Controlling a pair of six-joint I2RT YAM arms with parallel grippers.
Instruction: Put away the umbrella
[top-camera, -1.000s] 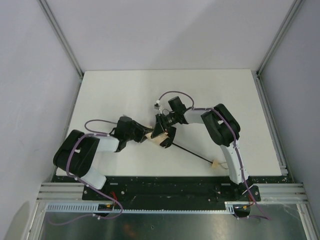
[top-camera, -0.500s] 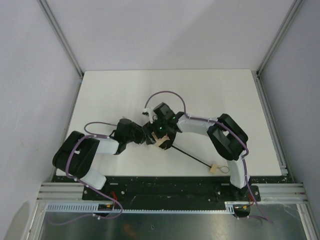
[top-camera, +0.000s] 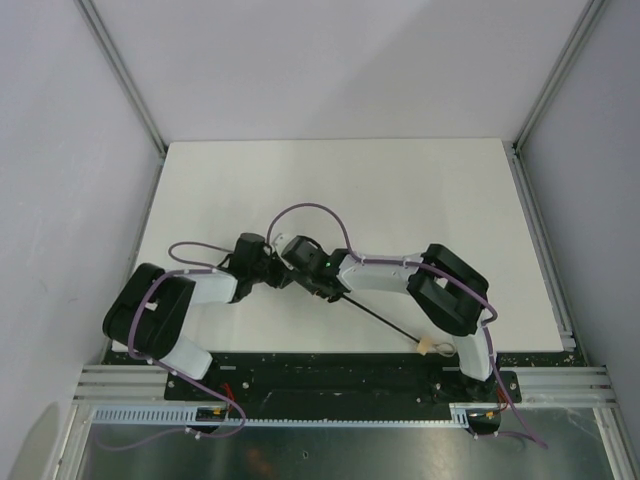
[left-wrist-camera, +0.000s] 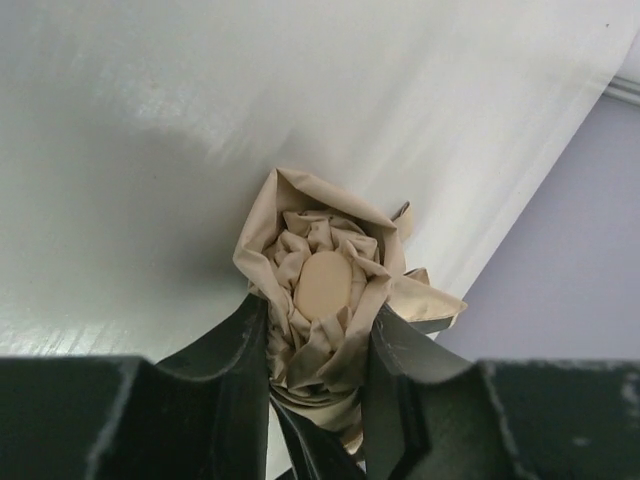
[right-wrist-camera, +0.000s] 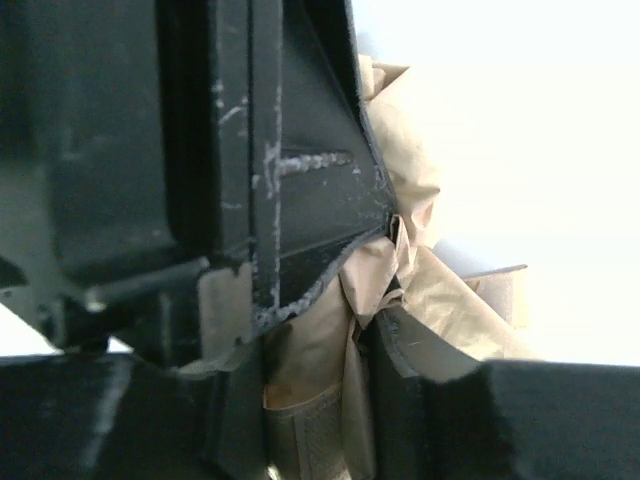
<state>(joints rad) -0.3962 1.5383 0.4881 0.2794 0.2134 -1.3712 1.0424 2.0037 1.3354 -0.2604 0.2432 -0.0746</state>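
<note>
The umbrella lies on the white table (top-camera: 400, 190) near the front. Its thin black shaft (top-camera: 380, 316) runs down-right to the small tan handle (top-camera: 425, 347) with its loop. In the top view the beige canopy is almost hidden between the two grippers. My left gripper (top-camera: 266, 268) is shut on the bunched canopy (left-wrist-camera: 322, 250), its fingers (left-wrist-camera: 232, 352) pressing both sides around the tan end cap (left-wrist-camera: 322, 283). My right gripper (top-camera: 302, 264) meets it from the right and is shut on canopy fabric (right-wrist-camera: 405, 210) right behind the left gripper's fingers (right-wrist-camera: 300, 190).
The table's front edge and a black base rail (top-camera: 330, 368) lie just below the handle. Grey walls and metal frame posts (top-camera: 540, 100) enclose the table on three sides. Purple cables (top-camera: 305, 210) arch over both wrists.
My right gripper has turned at the wrist, almost in place, over the canopy, which showed more before. The shaft and handle shifted slightly left and toward the front.
</note>
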